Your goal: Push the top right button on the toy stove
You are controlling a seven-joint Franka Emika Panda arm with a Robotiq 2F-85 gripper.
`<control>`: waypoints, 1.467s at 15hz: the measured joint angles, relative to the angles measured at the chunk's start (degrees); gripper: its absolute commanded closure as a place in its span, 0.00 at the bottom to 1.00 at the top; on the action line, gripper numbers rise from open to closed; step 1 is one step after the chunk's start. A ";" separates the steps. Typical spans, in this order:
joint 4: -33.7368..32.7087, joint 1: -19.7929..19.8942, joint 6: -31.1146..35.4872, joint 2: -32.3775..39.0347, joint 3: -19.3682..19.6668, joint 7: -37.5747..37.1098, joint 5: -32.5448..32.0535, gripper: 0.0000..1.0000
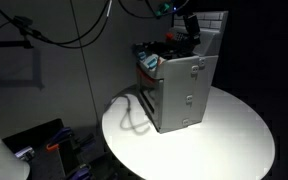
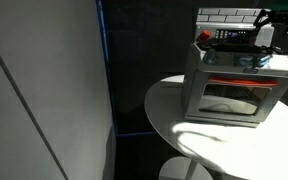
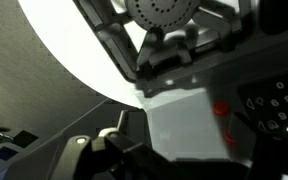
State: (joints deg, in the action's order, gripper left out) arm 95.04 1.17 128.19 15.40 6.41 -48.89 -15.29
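Observation:
The grey toy stove (image 1: 184, 90) stands on a white round table, with its white brick-pattern back panel (image 1: 214, 25) behind it. It also shows in an exterior view (image 2: 232, 85) with its oven door facing the camera. My gripper (image 1: 189, 28) hangs just over the stove top near the back panel; it shows in an exterior view (image 2: 271, 25) too. The wrist view is very close to the stove: a grey burner (image 3: 164, 12), a grey face (image 3: 179, 120), two small red buttons (image 3: 222, 110) and a keypad (image 3: 279, 105). My fingers are dark and blurred, but they are wide open.
The white round table (image 1: 229, 140) (image 2: 179, 120) drops off at its edge all around. The shadow of a cable (image 1: 134, 115) loops on the table beside the stove. Teal knobs sit on the stove's front. A grey wall panel (image 2: 44, 90) is nearby.

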 measured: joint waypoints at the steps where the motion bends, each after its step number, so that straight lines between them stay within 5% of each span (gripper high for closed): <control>1: -0.02 0.00 0.00 0.06 0.04 -0.15 0.00 0.00; 22: -1.94 -0.46 -0.13 1.68 0.84 -1.00 0.00 0.00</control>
State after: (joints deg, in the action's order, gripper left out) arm 93.09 0.71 128.05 17.09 7.25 -49.89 -15.29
